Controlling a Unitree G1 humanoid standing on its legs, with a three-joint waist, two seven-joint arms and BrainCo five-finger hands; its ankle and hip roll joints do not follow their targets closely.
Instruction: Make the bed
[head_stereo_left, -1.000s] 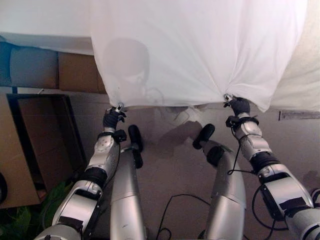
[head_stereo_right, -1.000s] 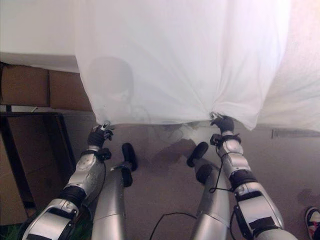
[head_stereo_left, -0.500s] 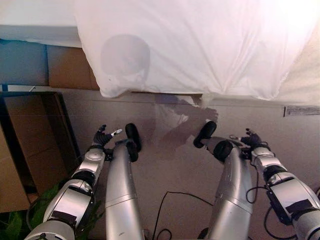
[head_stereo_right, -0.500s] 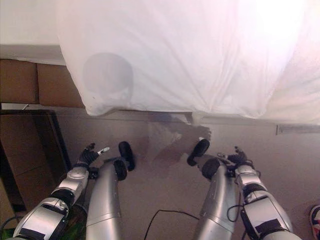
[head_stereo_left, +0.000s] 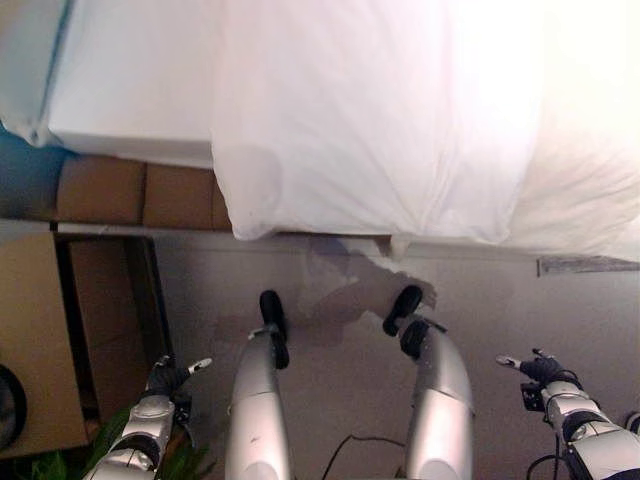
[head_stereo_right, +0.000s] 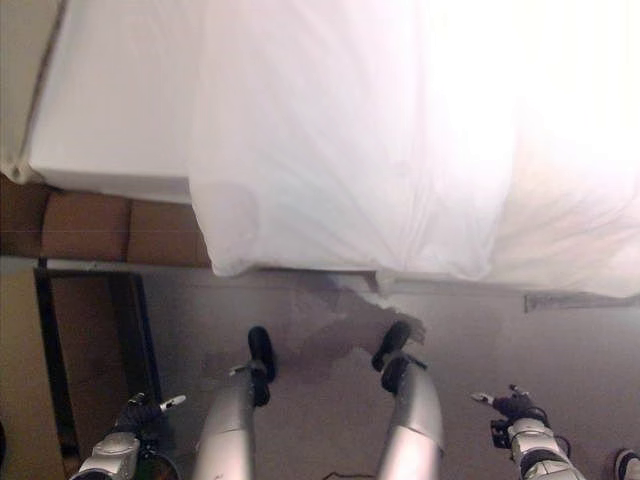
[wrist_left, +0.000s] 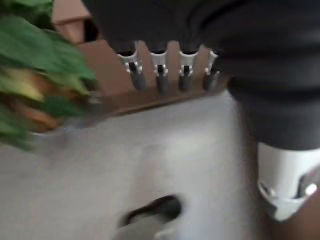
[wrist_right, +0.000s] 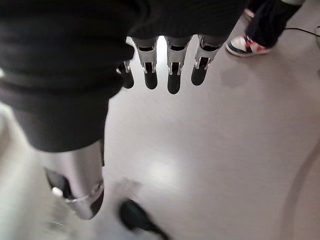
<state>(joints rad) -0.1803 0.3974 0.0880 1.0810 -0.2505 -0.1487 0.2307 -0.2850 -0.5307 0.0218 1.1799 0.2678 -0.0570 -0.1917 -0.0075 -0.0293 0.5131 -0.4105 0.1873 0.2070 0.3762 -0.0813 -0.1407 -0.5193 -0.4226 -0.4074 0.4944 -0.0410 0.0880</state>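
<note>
The sheet (head_stereo_left: 370, 130) is draped over the bed (head_stereo_left: 120, 100) edge, while the left hand (head_stereo_left: 165, 378) and right hand (head_stereo_left: 540, 368) are held low, open and empty, clear of it.

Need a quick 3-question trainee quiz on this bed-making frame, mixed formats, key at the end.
1. True or false: the left hand is clamped on the white duvet.
2. Multiple choice: where does the duvet's near edge lie? A) bunched on the floor B) hanging over the side of the bed C) folded on a chair
3. Fill in: the right hand hangs low with its fingers ____ and holds nothing.

Key: 1 false, its fingers are straight and it is down by the cardboard box, well clear of the duvet. 2 B. 3 open.
</note>
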